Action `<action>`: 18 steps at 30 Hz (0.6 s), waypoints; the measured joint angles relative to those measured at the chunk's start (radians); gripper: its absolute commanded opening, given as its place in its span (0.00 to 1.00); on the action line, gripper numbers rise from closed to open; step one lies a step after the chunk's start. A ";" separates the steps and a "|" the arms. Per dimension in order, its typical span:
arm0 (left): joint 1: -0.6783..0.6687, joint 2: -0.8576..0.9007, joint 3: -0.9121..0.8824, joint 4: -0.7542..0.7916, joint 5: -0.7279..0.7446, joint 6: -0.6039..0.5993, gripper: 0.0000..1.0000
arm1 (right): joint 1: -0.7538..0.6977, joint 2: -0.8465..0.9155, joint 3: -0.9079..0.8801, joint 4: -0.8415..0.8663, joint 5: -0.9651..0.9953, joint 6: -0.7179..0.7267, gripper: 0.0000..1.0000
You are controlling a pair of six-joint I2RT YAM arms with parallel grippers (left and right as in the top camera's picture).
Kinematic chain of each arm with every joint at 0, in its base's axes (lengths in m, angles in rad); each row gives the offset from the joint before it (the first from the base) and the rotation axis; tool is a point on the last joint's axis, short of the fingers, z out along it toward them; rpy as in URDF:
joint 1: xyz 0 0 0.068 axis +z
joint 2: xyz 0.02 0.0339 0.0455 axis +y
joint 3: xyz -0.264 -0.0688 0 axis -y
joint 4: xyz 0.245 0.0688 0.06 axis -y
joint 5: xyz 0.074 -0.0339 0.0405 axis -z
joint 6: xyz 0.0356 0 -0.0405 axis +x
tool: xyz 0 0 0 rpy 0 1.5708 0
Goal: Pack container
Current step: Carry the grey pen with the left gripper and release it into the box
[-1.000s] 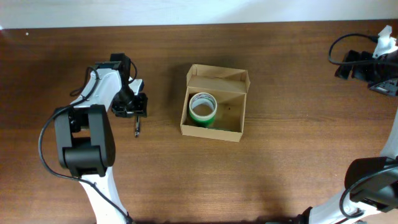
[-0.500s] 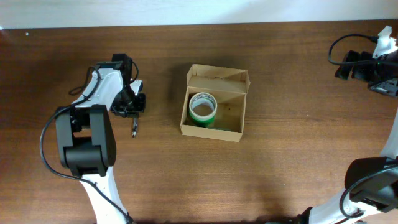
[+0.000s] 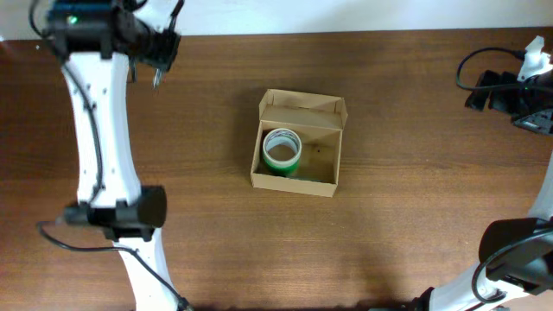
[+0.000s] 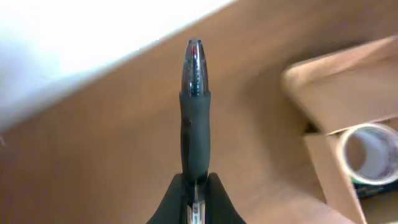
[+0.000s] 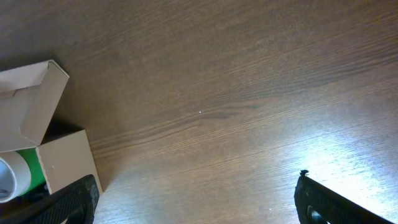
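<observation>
Lifted away to the far left corner — left tool [image 4: 196, 194] clenched on a pen [image 4: 194, 106].
At mid-surface [image 3: 415, 216] sits the container [image 3: 302, 107], lid open, tape roll [image 3: 281, 150] inside; right tool [image 5: 198, 202] spread wide.

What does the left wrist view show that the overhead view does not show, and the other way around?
Left wrist only: a close look at the pen, black grip and clear tip, clamped in the left gripper. Overhead only: the whole open box and the right arm. Both: the tape roll inside the box, on the wooden table.
</observation>
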 measured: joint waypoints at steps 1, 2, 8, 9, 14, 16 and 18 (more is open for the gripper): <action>-0.022 -0.006 0.048 -0.012 0.017 0.040 0.02 | 0.000 0.000 0.000 0.000 0.000 0.000 0.99; -0.070 -0.019 0.111 -0.041 0.051 0.115 0.02 | 0.000 0.000 0.000 0.000 0.000 0.000 0.99; -0.292 -0.032 0.026 -0.096 0.131 0.391 0.01 | 0.000 0.000 0.000 0.000 0.000 -0.001 0.99; -0.326 -0.030 -0.024 -0.097 0.135 0.433 0.02 | 0.000 0.000 0.000 0.000 0.000 0.000 0.99; -0.460 -0.009 -0.294 -0.096 0.124 0.605 0.02 | 0.000 0.000 0.000 0.000 0.000 0.000 0.99; -0.495 -0.008 -0.418 -0.095 0.106 0.661 0.01 | 0.000 0.000 0.000 0.000 0.000 0.000 0.99; -0.518 -0.006 -0.532 -0.072 0.092 0.702 0.01 | 0.000 0.000 0.000 0.000 0.000 0.000 0.99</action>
